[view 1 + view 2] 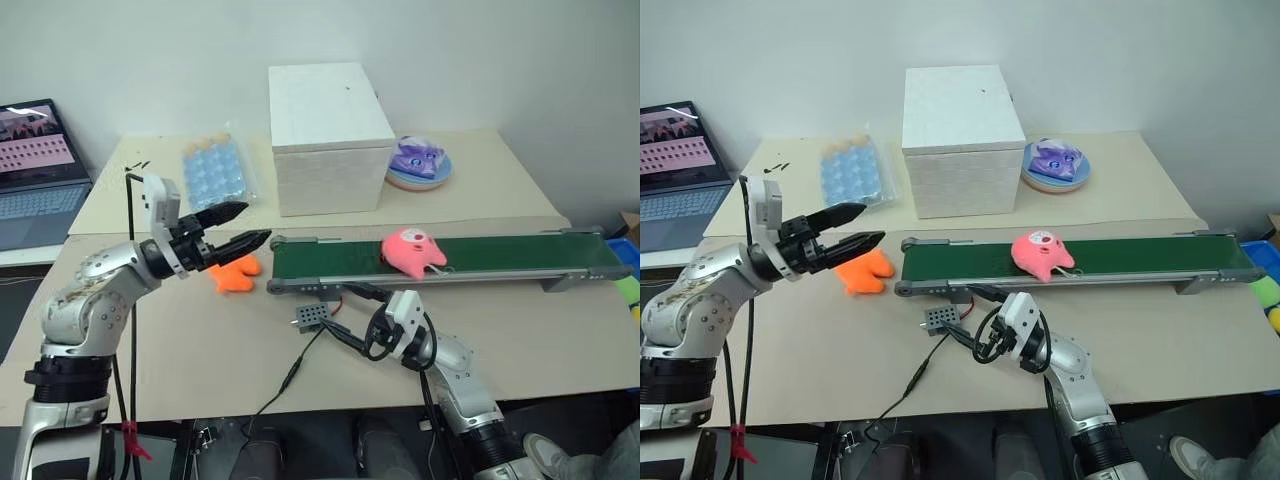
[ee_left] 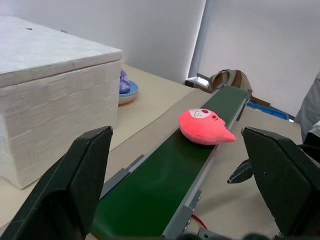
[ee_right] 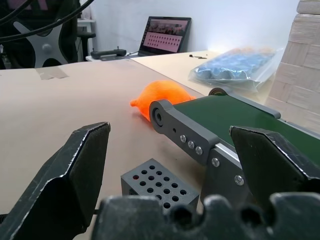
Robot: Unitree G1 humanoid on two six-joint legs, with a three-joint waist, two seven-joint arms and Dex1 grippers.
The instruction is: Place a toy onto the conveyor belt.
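The pink toy (image 1: 412, 250) lies on the dark-green conveyor belt (image 1: 510, 256), about a third of the way in from the belt's left end. My left gripper (image 1: 255, 222) hovers just off that left end, above the table, pointing along the belt. It is open and holds nothing. In the left wrist view the toy (image 2: 205, 127) shows farther along the belt, apart from both fingers. My right gripper (image 3: 170, 134) is low over the table in front of the belt's left end, open and empty.
An orange plush toy (image 1: 236, 275) lies under my left gripper beside the belt's end. A small grey perforated box (image 1: 311, 317) with cables sits in front of the belt. Behind the belt stand a white box (image 1: 330, 135), a blue packet (image 1: 212, 172), a purple toy on plates (image 1: 418, 160) and a laptop (image 1: 38, 170).
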